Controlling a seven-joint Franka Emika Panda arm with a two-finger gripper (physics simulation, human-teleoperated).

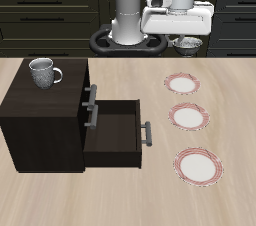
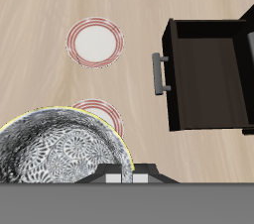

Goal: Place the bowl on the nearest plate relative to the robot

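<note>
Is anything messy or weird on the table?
Nothing is spilled or broken. The only odd thing is the drawer hanging open and empty. The three plates sit flat in a row, and the mug stands upright on the cabinet.

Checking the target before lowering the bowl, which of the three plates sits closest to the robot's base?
The plate farthest back in the row, just below the gripper; the others lie nearer the front edge.

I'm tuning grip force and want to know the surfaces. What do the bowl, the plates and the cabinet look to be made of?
The bowl: seemingly glazed ceramic, with a glossy speckled pattern inside; metal is possible.
The plates, e.g. the nearest plate: likely glazed ceramic, smooth white with striped red-pink rims.
The cabinet: dark matte wood look, with grey metal-like handles.
</note>
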